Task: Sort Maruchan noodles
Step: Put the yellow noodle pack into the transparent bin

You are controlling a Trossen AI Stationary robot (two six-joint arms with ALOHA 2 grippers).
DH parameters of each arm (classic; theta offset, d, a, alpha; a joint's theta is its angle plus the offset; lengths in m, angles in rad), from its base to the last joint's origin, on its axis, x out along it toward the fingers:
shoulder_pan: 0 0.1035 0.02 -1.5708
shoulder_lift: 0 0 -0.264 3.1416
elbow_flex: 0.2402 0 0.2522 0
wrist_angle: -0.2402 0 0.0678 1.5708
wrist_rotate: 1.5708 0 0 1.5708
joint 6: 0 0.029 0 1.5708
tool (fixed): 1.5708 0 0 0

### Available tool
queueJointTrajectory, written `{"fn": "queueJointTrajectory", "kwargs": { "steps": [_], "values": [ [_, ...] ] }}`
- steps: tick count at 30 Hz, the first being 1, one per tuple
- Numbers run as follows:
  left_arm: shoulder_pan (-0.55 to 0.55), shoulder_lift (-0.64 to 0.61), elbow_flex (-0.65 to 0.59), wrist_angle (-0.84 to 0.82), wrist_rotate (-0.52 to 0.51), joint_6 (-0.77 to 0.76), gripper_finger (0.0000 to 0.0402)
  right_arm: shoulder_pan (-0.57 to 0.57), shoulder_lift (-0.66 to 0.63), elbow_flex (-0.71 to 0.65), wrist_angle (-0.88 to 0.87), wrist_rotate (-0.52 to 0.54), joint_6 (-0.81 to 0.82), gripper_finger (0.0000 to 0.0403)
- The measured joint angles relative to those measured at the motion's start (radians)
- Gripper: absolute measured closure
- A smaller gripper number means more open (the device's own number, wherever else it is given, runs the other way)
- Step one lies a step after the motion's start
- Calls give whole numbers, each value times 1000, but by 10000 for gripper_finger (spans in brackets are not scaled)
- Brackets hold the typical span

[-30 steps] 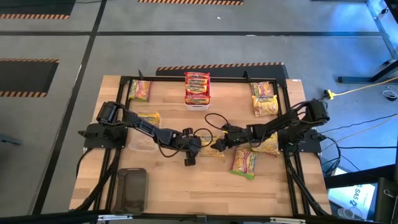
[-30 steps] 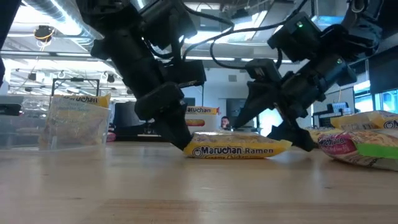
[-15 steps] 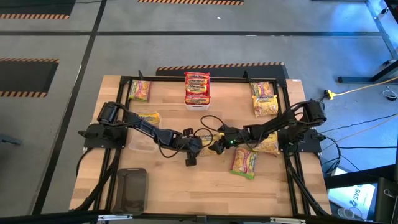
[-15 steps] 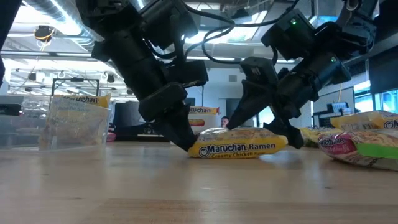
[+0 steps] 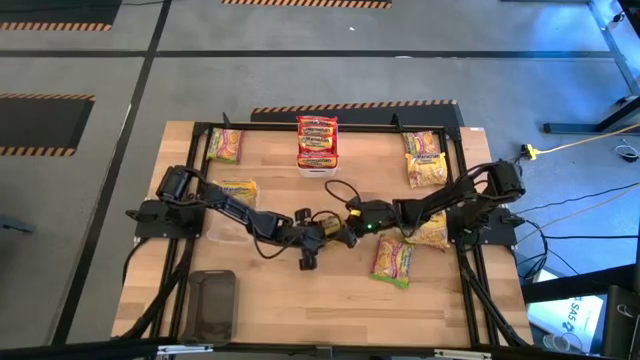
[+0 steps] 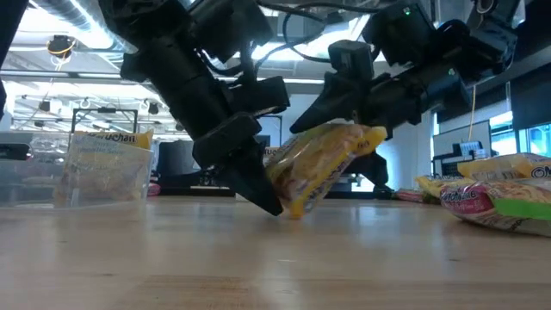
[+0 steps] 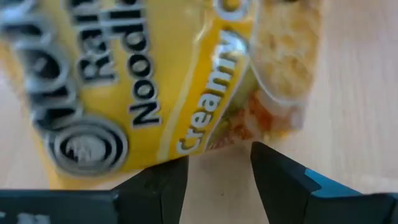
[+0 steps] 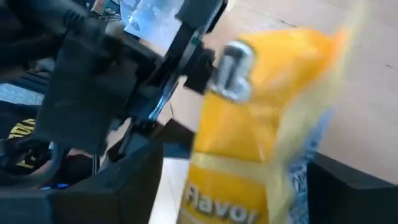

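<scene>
Both arms meet in the middle of the wooden table [image 5: 270, 290]. One yellow noodle packet [image 6: 323, 164] is tipped up on its edge there, one end on the wood and the other end in the air. The right gripper [image 6: 349, 129] has the raised end between its closing fingers. The left gripper [image 7: 217, 180] is down by the low end, its fingers a little apart, with the packet just beside them. Other noodle packets [image 5: 425, 157] lie around the table, some close to the arms. A red stack [image 5: 317, 140] sits at the far edge.
</scene>
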Motion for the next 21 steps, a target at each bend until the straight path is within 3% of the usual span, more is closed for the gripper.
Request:
{"fn": "queueJointTrajectory", "kwargs": {
  "steps": [7, 12, 16, 21],
  "values": [
    [0, -6, 15, -16, 4, 0, 233, -1, 0, 0, -36, 1, -12, 229],
    [-5, -80, 18, -154, 3, -37, 233, -1, -23, -1, -60, -25, -104, 305],
    [-28, -193, 18, -280, 5, -77, 233, 1, -62, -1, -86, -35, -225, 312],
    [-55, -331, 18, -304, 3, -98, 233, 7, -84, 0, -72, -40, -358, 297]
  ]
}}
